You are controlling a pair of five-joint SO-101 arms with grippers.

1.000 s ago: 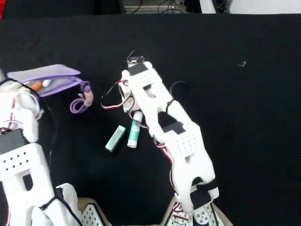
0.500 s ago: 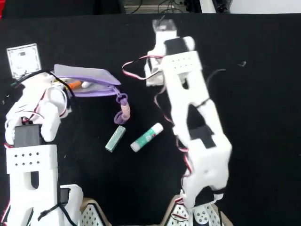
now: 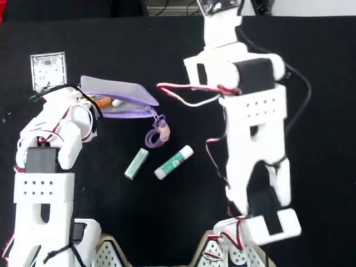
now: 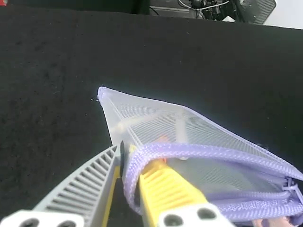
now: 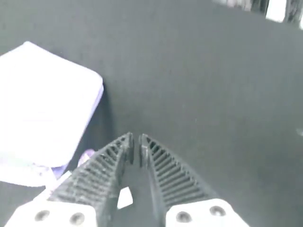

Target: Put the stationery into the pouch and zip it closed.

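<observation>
A purple mesh pouch (image 3: pixel 118 92) lies open at the left of the black table, with an orange pen (image 3: pixel 103 102) inside. My left gripper (image 3: pixel 90 107) is shut on its zip-side rim; in the left wrist view the grey and yellow fingers (image 4: pixel 156 182) pinch the purple edge of the pouch (image 4: pixel 189 132). A pink and purple strap (image 3: pixel 158 133) hangs off the pouch's end. On the table in front lie a green eraser (image 3: pixel 136 163) and a white glue stick (image 3: pixel 174 162). My right arm (image 3: pixel 253 105) stands raised to their right. My right gripper (image 5: pixel 135 140) is shut on nothing, beside the pouch (image 5: pixel 42 109).
Red and white cables (image 3: pixel 183 92) trail from the right arm toward the pouch. Bare black table (image 3: pixel 322 139) stretches to the right and at the back. The arm bases stand at the front edge.
My right arm lifted off the glue stick and swung back and to the right, leaving the stick turned slantwise. My left gripper carried the pouch to the right.
</observation>
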